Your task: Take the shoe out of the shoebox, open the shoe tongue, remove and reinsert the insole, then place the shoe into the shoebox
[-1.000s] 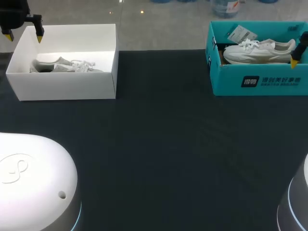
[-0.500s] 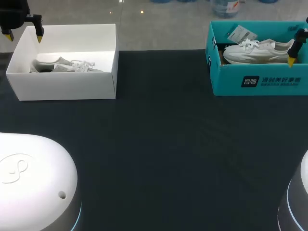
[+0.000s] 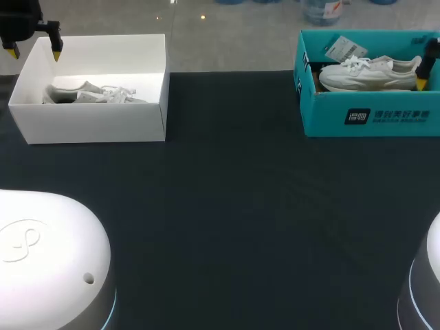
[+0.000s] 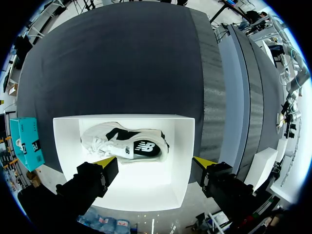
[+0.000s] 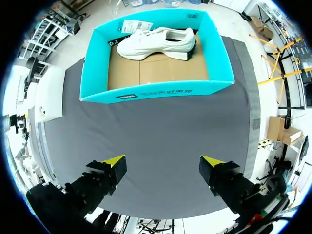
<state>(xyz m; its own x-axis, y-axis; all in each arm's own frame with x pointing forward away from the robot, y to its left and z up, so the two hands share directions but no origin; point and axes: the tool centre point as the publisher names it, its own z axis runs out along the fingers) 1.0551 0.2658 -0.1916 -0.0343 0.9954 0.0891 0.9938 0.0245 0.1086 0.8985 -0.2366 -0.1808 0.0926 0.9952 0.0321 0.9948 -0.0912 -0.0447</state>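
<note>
**Operator:** Where are the shoes now?

**Observer:** You have two boxes at the far side of the dark desk point(image 3: 227, 206), well apart. In the white shoebox point(image 3: 89, 120) on your left lies a white-and-black sneaker point(image 4: 126, 144) on its side. In the teal shoebox point(image 3: 364, 117) on your right a white sneaker point(image 3: 368, 72) stands on its sole on the brown cardboard bottom point(image 5: 156, 70), along the box's far wall. A paper tag point(image 3: 340, 48) lies just beside its toe.

**Operator:** And the pincers?

**Observer:** Your left pincer point(image 4: 155, 163) is open, with its fingers wide apart. It hangs above the white shoebox near the far left corner, and the sneaker lies ahead of its fingers. Your right pincer point(image 5: 162, 160) is open too, with its yellow tips far from each other. It hangs above the desk, and the teal shoebox lies ahead of it. From the head camera you see only one of its tips, at the right end of that box.
</note>
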